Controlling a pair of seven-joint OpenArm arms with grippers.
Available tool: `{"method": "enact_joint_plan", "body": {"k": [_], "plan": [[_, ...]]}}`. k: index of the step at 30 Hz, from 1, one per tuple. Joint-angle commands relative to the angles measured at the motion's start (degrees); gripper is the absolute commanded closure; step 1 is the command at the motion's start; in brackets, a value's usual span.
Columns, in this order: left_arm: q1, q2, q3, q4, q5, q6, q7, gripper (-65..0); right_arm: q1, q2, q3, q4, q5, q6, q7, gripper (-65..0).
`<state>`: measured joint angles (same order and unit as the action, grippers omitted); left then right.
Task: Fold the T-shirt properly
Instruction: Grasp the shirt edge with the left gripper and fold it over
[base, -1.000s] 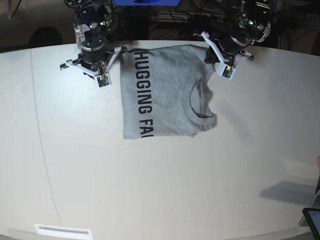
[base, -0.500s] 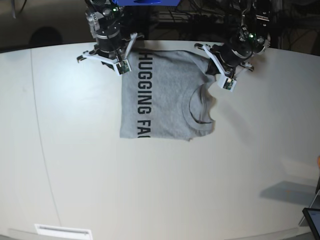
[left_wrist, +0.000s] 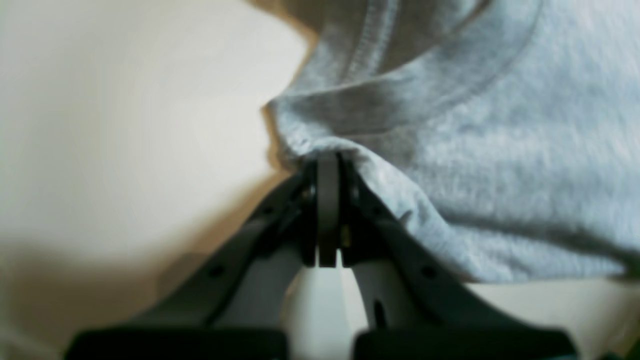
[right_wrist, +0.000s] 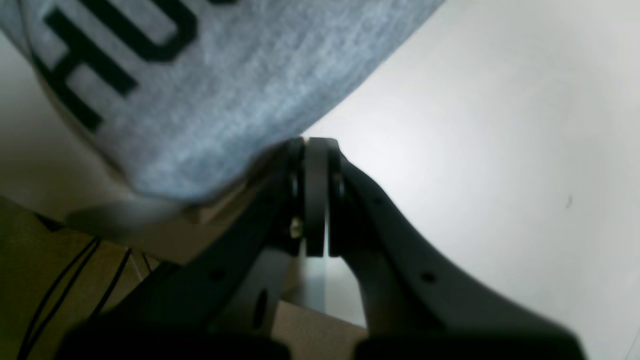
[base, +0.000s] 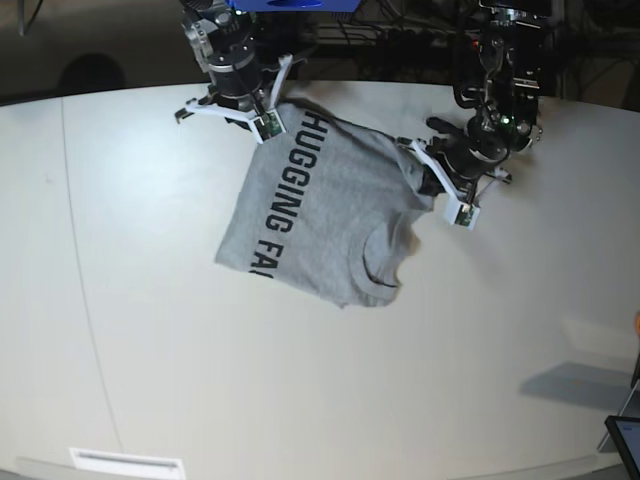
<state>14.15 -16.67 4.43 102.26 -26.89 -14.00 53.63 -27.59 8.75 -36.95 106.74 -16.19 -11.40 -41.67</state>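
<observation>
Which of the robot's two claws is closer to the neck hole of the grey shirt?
The left gripper: it pinches the T-shirt beside the collar. The right gripper is clamped at the far corner, by the lettering's first letters.

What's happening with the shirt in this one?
Both arms hold a grey T-shirt on the white table. The right gripper is shut on the corner by the black "HUGGING FA" print, and the left gripper is shut on the cloth near the collar. The shirt is partly folded and lies askew, its far edge lifted by both grips. The fold is not yet finished.
</observation>
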Motion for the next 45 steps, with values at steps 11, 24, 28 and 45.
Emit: {"method": "enact_joint_plan", "body": {"k": [11,24,28,45], "plan": [[-16.92,-0.26,6.43,-8.68,0.13,-0.11,4.18,0.0,1.00,0.08,-9.86,0.12,0.32,1.68,-3.21,0.0],[-30.11,8.71,14.61,-25.91,9.44,-0.20,3.56,0.0,3.29,1.84,-14.08,0.82,0.32,1.68,-3.12,0.0],[-33.01,13.02,14.87,-29.69,15.86,-0.37,2.42,0.0,4.52,3.25,-16.98,2.32,0.32,1.68,-3.12,0.0],[-42.68,18.82,14.26,-37.60,18.59,-0.37,-3.12,0.0,5.04,5.53,-16.63,4.78,0.23,1.51,-3.21,0.0]]}}
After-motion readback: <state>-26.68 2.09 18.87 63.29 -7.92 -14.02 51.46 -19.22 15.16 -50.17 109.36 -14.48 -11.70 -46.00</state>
